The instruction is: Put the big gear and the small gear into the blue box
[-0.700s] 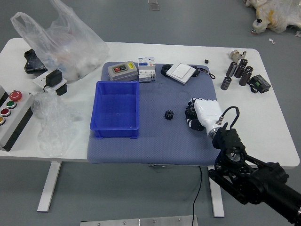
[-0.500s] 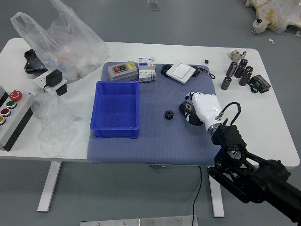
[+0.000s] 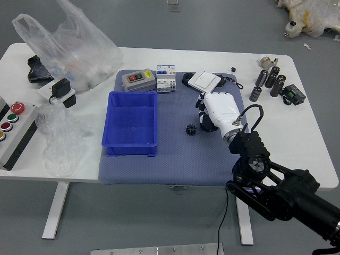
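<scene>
Box (image 3: pixel 130 121) on mat (image 3: pixel 172 170), small gear (image 3: pixel 191 129) to its right

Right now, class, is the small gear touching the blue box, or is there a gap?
Apart. The head view shows bare mat between the small gear and the right wall of the blue box.

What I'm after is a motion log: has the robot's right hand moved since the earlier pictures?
Yes: the right hand has shifted left, closer to the blue box, and slightly away from the robot.
</scene>
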`<state>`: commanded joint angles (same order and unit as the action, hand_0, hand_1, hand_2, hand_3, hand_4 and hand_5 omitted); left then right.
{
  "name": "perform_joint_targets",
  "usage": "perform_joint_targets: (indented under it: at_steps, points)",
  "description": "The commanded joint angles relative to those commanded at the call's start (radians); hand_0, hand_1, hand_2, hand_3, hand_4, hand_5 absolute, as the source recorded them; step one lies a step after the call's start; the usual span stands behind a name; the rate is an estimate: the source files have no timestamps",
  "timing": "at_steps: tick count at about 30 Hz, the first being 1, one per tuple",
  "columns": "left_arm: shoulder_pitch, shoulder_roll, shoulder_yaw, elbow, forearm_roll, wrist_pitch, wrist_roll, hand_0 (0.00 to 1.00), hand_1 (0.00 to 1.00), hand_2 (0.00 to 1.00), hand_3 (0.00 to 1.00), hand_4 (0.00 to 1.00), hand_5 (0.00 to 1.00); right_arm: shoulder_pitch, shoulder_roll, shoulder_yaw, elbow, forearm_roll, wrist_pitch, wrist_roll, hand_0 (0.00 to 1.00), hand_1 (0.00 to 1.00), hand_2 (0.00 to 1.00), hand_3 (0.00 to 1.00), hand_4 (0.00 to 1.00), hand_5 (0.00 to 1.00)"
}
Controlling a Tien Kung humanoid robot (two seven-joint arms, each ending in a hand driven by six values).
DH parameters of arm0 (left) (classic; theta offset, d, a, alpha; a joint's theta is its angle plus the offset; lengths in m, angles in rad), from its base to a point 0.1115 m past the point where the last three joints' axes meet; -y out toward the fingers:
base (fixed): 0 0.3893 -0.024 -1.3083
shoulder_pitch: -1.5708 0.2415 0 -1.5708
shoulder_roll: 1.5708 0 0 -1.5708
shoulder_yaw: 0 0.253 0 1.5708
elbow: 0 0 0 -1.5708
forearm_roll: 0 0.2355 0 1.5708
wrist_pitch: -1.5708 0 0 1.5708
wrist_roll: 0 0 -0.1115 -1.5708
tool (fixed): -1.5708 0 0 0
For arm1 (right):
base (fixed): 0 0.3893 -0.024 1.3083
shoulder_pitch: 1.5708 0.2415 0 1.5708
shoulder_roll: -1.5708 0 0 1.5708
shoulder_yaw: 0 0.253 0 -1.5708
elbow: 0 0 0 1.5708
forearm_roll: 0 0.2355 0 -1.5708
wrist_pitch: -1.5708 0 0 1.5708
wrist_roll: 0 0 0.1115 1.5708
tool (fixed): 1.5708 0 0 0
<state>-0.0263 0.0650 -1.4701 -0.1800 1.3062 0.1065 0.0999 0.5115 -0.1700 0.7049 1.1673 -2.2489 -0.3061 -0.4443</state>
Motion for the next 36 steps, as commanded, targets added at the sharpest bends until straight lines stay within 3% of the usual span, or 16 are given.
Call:
perform_joint_targets:
  at_steps: [1,6,7,18,19,25,26,31,32,36]
  points:
    - [0.001,0.000,-0.001,0.000,0.001,0.000,0.001,0.639,0.614,0.597,0.647,0.632,0.299,0.001,0.000,0.002,-0.004,-0.002,0.014,-0.004,0.572,0.860,0.987,0.998,0.897,0.309]
    - [0.002,0.001,-0.005,0.000,0.005,-0.001,0.002,0.639,0.614,0.597,0.647,0.632,0.299,0.002,0.000,0.004,-0.021,-0.009,0.057,-0.015,0.572,0.860,0.987,0.998,0.897,0.309]
    - [0.002,0.001,-0.005,0.000,0.005,0.000,0.002,0.640,0.615,0.597,0.647,0.632,0.300,0.002,0.000,0.003,-0.023,-0.009,0.063,-0.016,0.623,0.894,0.998,0.998,0.935,0.335]
    - [0.001,0.001,-0.005,0.000,0.008,-0.001,0.001,0.639,0.614,0.597,0.647,0.632,0.300,0.006,0.007,-0.011,-0.057,0.002,0.100,-0.016,0.640,0.898,0.998,0.998,0.969,0.396]
    - [0.001,0.001,-0.006,0.000,0.009,-0.001,0.001,0.639,0.615,0.597,0.648,0.631,0.299,0.007,0.009,-0.013,-0.064,0.004,0.102,-0.014,0.637,0.870,0.935,0.998,0.978,0.417]
    - [0.000,0.001,-0.008,0.000,0.013,-0.002,0.000,0.639,0.615,0.597,0.648,0.631,0.299,0.023,0.025,-0.026,-0.126,0.032,0.088,-0.003,0.637,0.870,0.935,0.998,0.978,0.417]
    - [0.000,0.001,-0.008,0.000,0.013,-0.002,0.000,0.639,0.613,0.597,0.648,0.631,0.299,0.026,0.027,-0.030,-0.137,0.041,0.085,0.000,0.561,0.698,0.740,0.842,0.796,0.300]
    - [0.000,0.002,-0.010,0.000,0.016,-0.003,0.000,0.639,0.613,0.597,0.648,0.631,0.299,0.037,0.030,-0.047,-0.178,0.094,0.054,0.030,0.561,0.698,0.740,0.842,0.796,0.300]
    - [0.000,0.002,-0.010,0.000,0.016,-0.003,0.000,0.639,0.614,0.598,0.648,0.632,0.301,0.038,0.030,-0.050,-0.182,0.104,0.046,0.037,0.507,0.559,0.546,0.613,0.365,0.186]
    - [-0.001,0.001,-0.011,0.000,0.017,-0.003,0.000,0.639,0.614,0.598,0.648,0.632,0.301,0.041,0.031,-0.058,-0.186,0.127,0.024,0.052,0.507,0.559,0.546,0.613,0.365,0.186]
